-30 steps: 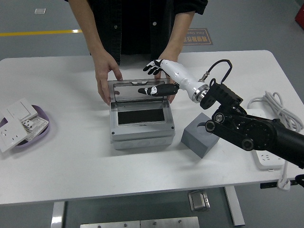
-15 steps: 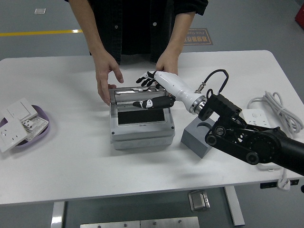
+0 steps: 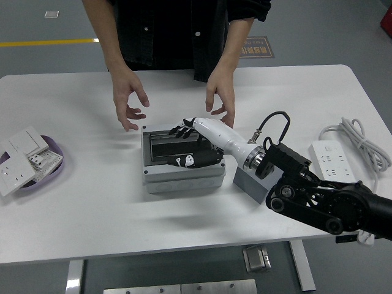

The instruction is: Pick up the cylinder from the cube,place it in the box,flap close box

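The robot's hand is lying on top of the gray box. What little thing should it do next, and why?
Probably lift the right hand straight up off the box. The lid looks flat and shut beneath it, so the closing seems done. The person's hands hover just behind the box, so a slow, straight rise looks safest.

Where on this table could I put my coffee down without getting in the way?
Bare table runs along the near edge, and between the purple dish and the grey box. It is crowded around the box: the right hand lies on it, the person's hands hover behind, and the grey cube sits alongside.
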`<action>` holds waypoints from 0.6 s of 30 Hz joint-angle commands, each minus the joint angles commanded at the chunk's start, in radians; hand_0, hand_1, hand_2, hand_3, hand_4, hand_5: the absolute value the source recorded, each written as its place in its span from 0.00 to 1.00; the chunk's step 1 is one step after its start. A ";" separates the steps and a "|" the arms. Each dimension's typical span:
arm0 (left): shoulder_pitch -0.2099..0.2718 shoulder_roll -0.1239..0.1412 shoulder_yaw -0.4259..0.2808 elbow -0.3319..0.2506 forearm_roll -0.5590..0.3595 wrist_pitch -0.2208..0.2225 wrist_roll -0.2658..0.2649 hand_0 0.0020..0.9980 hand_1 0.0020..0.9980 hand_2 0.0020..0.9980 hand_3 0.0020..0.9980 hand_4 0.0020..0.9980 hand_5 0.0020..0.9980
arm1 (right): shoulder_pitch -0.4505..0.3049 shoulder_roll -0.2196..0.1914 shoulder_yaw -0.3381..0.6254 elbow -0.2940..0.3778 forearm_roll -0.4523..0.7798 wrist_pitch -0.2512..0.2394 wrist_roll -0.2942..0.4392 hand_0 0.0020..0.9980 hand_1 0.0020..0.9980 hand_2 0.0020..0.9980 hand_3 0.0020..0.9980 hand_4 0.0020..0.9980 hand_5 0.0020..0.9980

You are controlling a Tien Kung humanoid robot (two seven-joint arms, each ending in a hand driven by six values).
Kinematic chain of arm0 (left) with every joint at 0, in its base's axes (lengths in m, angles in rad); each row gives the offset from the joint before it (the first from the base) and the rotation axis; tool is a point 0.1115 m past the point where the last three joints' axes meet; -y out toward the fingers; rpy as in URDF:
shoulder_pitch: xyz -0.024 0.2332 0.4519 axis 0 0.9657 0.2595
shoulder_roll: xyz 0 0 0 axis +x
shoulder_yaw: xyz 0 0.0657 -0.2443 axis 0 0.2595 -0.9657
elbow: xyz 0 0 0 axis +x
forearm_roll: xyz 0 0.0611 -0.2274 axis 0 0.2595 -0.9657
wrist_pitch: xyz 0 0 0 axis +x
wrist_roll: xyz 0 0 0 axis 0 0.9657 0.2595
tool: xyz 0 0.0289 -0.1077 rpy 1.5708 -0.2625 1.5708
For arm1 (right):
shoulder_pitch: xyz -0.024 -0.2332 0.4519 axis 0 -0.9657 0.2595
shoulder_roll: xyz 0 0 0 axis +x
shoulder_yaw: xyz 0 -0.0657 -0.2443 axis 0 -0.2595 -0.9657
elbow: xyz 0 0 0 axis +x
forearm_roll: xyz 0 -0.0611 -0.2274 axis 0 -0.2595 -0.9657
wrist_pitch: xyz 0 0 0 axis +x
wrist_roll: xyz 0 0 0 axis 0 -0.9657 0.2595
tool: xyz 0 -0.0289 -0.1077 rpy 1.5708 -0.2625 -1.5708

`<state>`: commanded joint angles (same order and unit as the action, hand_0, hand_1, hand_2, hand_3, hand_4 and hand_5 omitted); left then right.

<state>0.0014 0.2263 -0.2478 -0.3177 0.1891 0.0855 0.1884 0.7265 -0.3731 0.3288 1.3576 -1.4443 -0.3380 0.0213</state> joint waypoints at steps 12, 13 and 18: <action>0.009 -0.004 -0.003 0.000 -0.001 0.001 0.002 0.62 0.64 0.63 0.64 0.69 0.25 | -0.124 -0.096 0.223 0.126 -0.008 0.020 0.016 0.35 0.60 0.64 0.69 0.91 0.54; 0.010 -0.005 -0.002 0.000 -0.003 0.001 0.001 0.62 0.64 0.63 0.64 0.69 0.25 | -0.148 -0.110 0.256 0.150 -0.013 0.027 0.020 0.35 0.60 0.64 0.69 0.91 0.54; 0.013 -0.008 0.000 0.000 -0.007 0.001 0.000 0.62 0.64 0.63 0.64 0.69 0.25 | -0.231 -0.144 0.394 0.206 -0.017 0.054 0.044 0.41 0.59 0.64 0.67 0.89 0.54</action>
<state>0.0148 0.2186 -0.2482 -0.3181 0.1826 0.0867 0.1887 0.4953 -0.5170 0.7230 1.5632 -1.4613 -0.2843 0.0657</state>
